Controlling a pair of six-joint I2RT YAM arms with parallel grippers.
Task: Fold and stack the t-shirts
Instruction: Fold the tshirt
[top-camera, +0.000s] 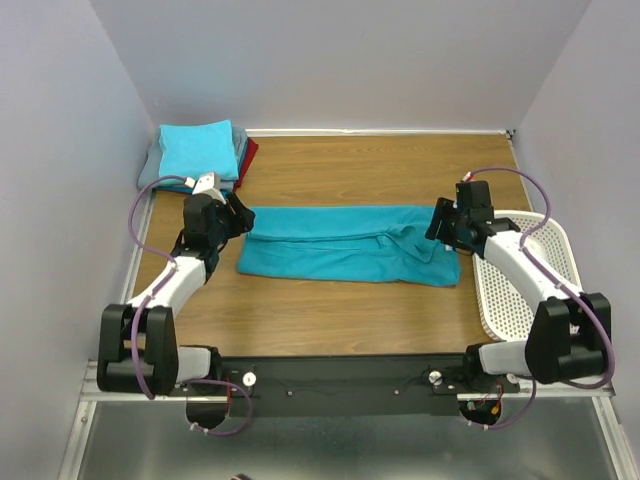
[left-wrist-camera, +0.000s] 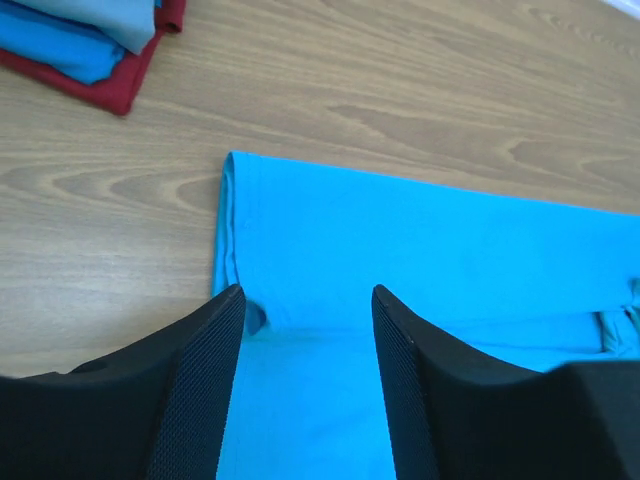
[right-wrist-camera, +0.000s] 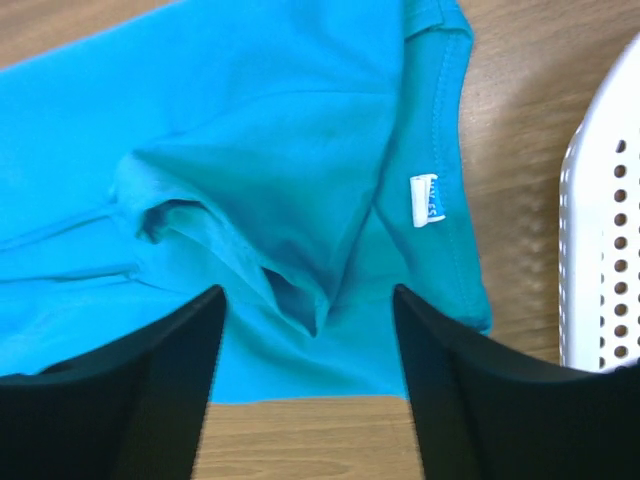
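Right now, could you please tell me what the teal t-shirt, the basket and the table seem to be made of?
Teal t-shirt: soft knit cloth, matte; stitched hems, creases. Basket: white plastic, slightly glossy, by its moulded holes. Table: wood grain, probably laminate.

White perforated basket (top-camera: 500, 300) sits on the wooden table (top-camera: 380, 170), at its right edge.

Behind the teal t-shirt (top-camera: 350, 255) the table (top-camera: 400, 170) shows bare wood, open for passage. Beyond the shirt's left end, the folded stack (top-camera: 200, 150) fills the corner. The white basket (top-camera: 505, 300) stands just beside its right end. A narrower bare strip runs along its near edge.
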